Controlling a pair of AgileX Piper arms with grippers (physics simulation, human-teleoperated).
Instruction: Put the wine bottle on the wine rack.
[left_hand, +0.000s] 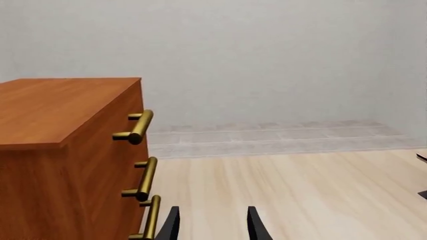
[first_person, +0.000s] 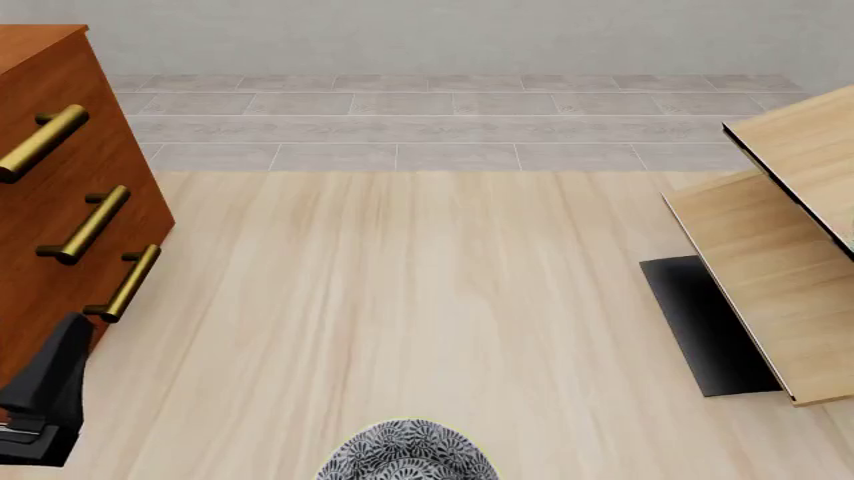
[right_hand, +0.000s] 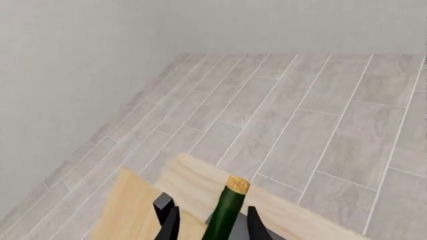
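Two arms share this bench, yet only the right one carries the load. We begin with the largest body, the rack, which in the front view fills the 3 o'clock edge of the table: pale slanted panels with thin dark edges rising over a flat black base. Opposite it, at 9 o'clock, stands the cabinet with its brass handles, no part of the task.

Next in size comes the bottle, seen only in the right wrist view. The right gripper is clenched about it, one dark finger on each side of the neck. We read the long axis as running out along the fingers, cork end leading. The glass is dark green and slim, capped by a tan-gold cork; its label and base lie out of sight behind the camera.

Beyond the cork we see pale wood panels with a dark piece beside them, probably the rack, so we judge that the bottle points toward its goal and hangs near it. Whether it touches the wood we cannot tell. We judge the coming move to be a lowering onto a slanted panel, the axis kept along the slope.

Smallest, the left gripper hangs released beside the cabinet, jaws apart on nothing, well apart from the rack. The right arm is plainly the nearer.
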